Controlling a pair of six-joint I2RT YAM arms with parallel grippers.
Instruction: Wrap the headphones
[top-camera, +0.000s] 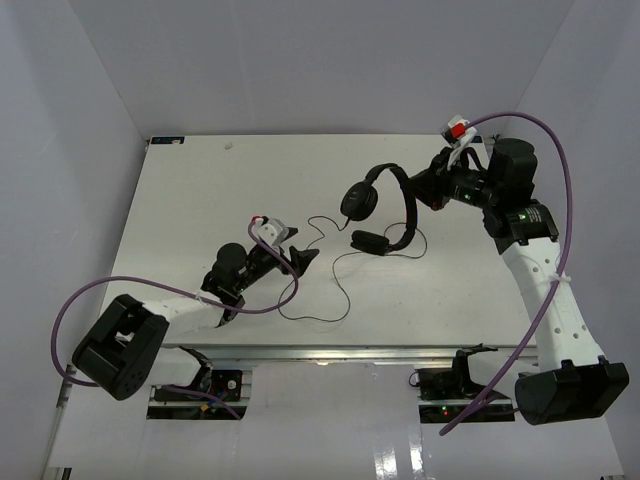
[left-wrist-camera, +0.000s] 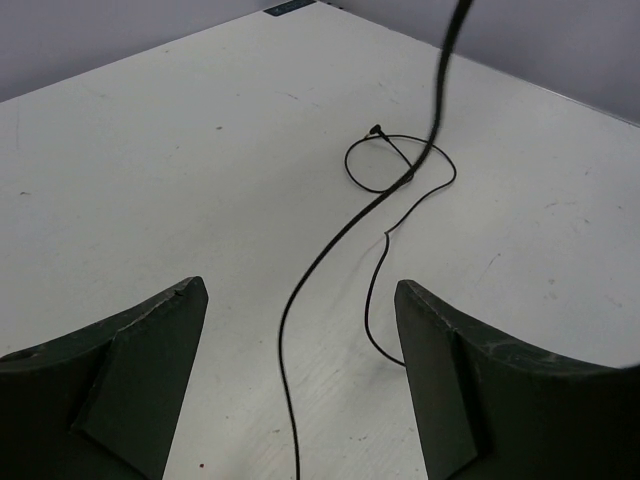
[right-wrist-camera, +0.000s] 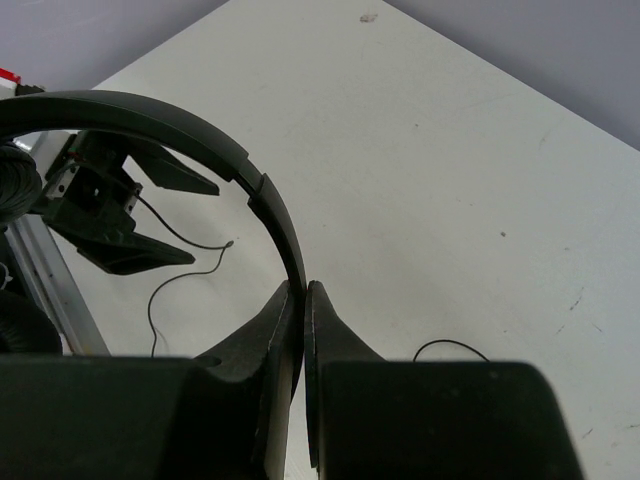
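The black headphones (top-camera: 357, 203) are held above the table's middle right, one round earpad hanging and the other (top-camera: 370, 240) also well above the table. My right gripper (top-camera: 420, 190) is shut on the thin headband (right-wrist-camera: 200, 125), which passes between its fingertips (right-wrist-camera: 303, 292). The thin black cord (top-camera: 340, 290) trails left and forward across the table in loose loops. My left gripper (top-camera: 303, 247) is open well above the table, and the cord (left-wrist-camera: 330, 245) lies between its fingers (left-wrist-camera: 150, 340). The cord's plug (left-wrist-camera: 375, 128) rests beyond, by a small loop.
The white table (top-camera: 200, 200) has walls at the back and both sides. Purple robot cables (top-camera: 560, 170) (top-camera: 100, 285) arc over the right arm and by the left arm. The left gripper shows in the right wrist view (right-wrist-camera: 110, 215). A metal rail (top-camera: 320, 352) lines the near edge.
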